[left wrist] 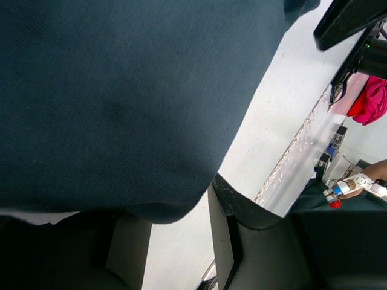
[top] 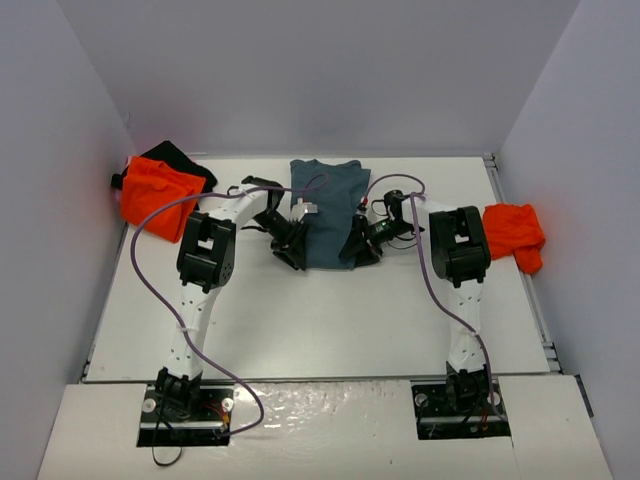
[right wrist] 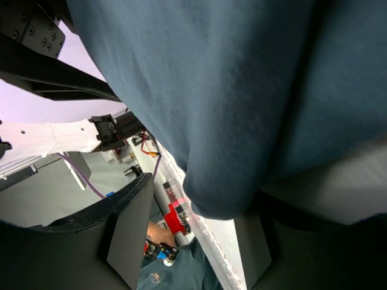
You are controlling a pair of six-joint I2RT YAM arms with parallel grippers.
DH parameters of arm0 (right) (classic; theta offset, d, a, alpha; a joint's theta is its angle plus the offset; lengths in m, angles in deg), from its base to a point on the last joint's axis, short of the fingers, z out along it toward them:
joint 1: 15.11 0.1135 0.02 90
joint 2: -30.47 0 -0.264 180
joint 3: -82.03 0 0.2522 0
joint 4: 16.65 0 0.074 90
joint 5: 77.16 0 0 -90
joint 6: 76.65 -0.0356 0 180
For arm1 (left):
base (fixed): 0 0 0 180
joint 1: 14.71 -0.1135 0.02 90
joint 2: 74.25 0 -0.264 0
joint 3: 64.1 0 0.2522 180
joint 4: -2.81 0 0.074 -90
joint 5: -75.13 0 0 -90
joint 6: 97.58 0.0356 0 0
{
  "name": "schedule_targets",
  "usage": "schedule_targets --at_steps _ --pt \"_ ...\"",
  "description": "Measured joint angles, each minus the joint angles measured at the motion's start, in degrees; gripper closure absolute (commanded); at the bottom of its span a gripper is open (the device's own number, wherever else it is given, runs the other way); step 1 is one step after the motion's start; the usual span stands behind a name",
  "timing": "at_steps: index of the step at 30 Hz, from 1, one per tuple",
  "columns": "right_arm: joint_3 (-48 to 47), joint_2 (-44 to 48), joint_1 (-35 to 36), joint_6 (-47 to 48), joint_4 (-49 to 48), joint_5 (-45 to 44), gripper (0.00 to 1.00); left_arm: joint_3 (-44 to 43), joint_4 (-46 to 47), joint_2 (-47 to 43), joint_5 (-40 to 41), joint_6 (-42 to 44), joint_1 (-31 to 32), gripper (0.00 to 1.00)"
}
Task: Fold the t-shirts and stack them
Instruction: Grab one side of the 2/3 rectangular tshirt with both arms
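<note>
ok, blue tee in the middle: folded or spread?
Partly folded: the slate-blue cloth t-shirt lies as a narrow strip, no sleeves sticking out; near end drapes over left pincer and right pincer.

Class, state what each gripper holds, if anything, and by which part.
Neither holds anything; both are part open at the near edge of the slate-blue t-shirt: the left gripper at its left corner, the right gripper at its right corner.

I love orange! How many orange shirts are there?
2. One orange shirt lies far left against a black shirt; the other orange shirt lies at the right edge. Folds may hide more.
</note>
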State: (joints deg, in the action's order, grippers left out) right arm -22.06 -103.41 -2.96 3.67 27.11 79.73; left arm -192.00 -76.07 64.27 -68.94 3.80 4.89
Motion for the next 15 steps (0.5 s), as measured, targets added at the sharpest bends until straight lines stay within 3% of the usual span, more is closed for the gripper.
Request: schedule_targets --at_steps 5,8,12,15 --pt "1.5 0.6 0.5 -0.2 -1.1 0.4 0.50 -1.0 -0.6 0.0 0.1 0.3 0.0 0.65" --pt "2.6 1.2 0.3 -0.1 -1.8 0.6 0.61 -1.2 -0.7 0.0 0.1 0.4 0.0 0.66" --pt "5.7 2.3 -0.9 1.3 -2.5 -1.4 0.84 -1.2 -0.8 0.0 0.1 0.6 0.0 0.66" --pt "7.9 2.7 -2.9 3.7 -2.4 -1.4 0.94 -1.2 -0.8 0.0 0.1 0.6 0.0 0.66"
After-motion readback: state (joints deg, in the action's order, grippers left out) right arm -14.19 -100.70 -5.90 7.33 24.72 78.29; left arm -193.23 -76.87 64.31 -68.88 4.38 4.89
